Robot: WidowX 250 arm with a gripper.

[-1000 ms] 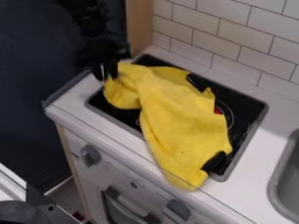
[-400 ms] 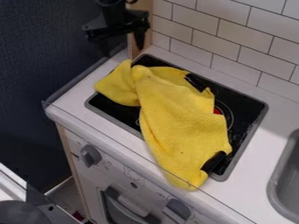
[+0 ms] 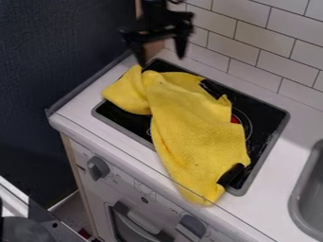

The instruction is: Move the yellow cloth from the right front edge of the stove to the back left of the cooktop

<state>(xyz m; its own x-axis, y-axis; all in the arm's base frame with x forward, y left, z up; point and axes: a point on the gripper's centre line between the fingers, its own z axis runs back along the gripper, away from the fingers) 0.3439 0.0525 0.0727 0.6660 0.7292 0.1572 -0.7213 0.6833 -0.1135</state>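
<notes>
At the top of the view hangs the black gripper (image 3: 162, 58), above the back left corner of the stove. Its two fingers stand wide apart with nothing between them. A crumpled yellow cloth (image 3: 192, 127) lies across the black stove top (image 3: 126, 119), its narrow end bunched at the left and its lower end over the counter's front edge. Black pieces stick out from under the cloth at its upper right and lower right; what they belong to is hidden.
The white counter (image 3: 257, 204) carries a grey sink (image 3: 309, 189) at the right. A low clear rim (image 3: 79, 94) runs along the counter's left edge. Behind stands a white tiled wall (image 3: 252, 40). Knobs (image 3: 97, 168) sit on the front panel.
The gripper has let go of the cloth's left end, risen, and then moved right. That end of the cloth has settled slightly outward to the left.
</notes>
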